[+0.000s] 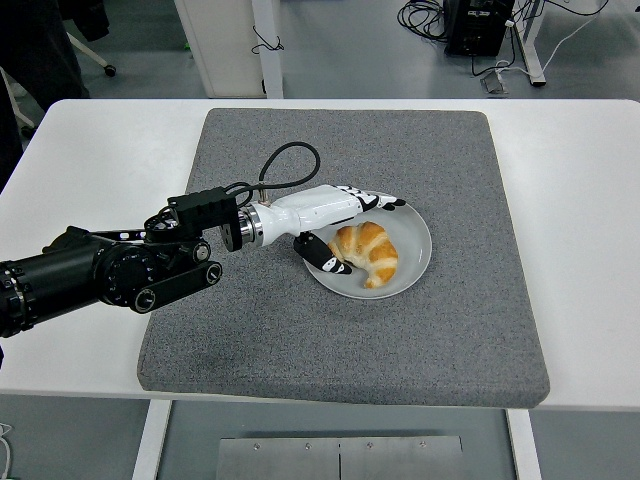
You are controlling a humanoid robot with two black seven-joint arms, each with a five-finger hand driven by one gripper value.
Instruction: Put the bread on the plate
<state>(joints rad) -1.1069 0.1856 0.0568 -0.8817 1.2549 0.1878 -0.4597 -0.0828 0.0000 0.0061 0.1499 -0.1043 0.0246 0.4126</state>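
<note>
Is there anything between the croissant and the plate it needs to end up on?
Nothing visible. The croissant already lies on the grey plate, and the left hand sits open beside it, fingers spread along its far side, thumb on its near side.

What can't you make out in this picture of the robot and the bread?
- Right arm: not in the head view at all.
- Left arm: cut off by the picture's left edge.
- Plate: its left rim is covered by the left hand.
- Thumb and bread: whether they touch is too small to tell.
- Table: its underside is hidden by the top.
</note>
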